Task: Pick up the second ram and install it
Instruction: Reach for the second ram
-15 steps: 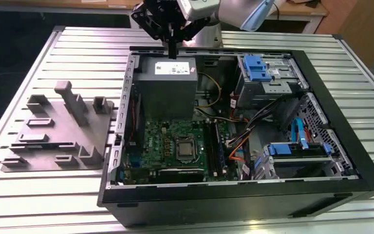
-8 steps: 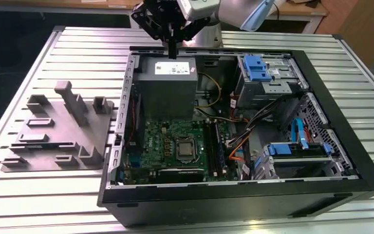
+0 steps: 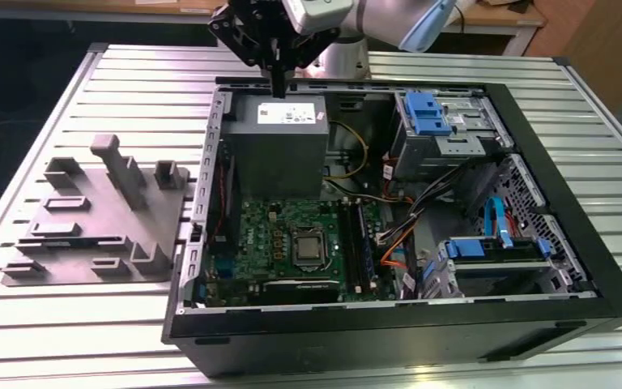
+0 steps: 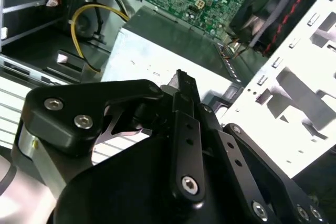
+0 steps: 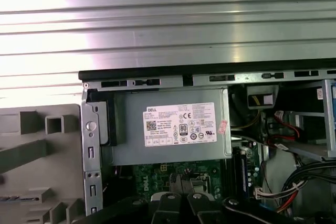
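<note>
A long, thin dark strip that I take for the second ram [image 3: 68, 241] lies flat in a slot of the grey fixture plate [image 3: 93, 217], outside the case on the exterior view's left. One end of it shows in the first wrist view [image 5: 10, 199]. My gripper [image 3: 279, 89] hangs above the back edge of the grey power-supply box [image 3: 279, 142], far from that strip. Its black fingers are pressed together, and I see nothing between them in the second wrist view [image 4: 181, 77]. The green motherboard [image 3: 289, 239] with its long black slots [image 3: 359, 243] lies below the power supply.
The open black computer case [image 3: 398, 324] stands on a ribbed metal table [image 3: 74, 324]. Drive cages with blue clips [image 3: 430, 113] and loose cables [image 3: 398, 243] crowd the case on the exterior view's right. Grey blocks [image 3: 117, 166] rise from the fixture plate.
</note>
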You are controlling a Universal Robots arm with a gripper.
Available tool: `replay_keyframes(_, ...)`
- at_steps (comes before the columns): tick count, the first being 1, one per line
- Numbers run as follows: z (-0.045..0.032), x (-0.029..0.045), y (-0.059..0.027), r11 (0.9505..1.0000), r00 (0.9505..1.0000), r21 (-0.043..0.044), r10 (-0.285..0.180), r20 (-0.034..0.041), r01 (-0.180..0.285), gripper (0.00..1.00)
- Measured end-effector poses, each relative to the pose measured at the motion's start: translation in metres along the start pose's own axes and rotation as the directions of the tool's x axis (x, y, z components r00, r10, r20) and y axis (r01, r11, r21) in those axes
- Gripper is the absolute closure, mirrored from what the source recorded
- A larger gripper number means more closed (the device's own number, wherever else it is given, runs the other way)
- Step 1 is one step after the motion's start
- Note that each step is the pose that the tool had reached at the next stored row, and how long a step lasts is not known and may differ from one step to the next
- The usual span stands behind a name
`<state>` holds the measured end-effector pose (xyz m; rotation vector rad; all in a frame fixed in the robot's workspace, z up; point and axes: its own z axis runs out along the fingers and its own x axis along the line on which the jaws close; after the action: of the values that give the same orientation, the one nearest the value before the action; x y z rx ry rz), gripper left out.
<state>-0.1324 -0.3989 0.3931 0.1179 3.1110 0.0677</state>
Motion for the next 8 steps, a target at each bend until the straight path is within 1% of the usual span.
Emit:
replay_keyframes(4, -0.0001, 0.0094, -0.0007, 1.0, 1.0, 0.0001, 0.0, 0.0008, 0.0, 0.9)
replay_keyframes(8, -0.0001, 0.0211, -0.0016, 1.0, 1.0, -0.0003, 0.0, 0.0024, 0.0, 0.9)
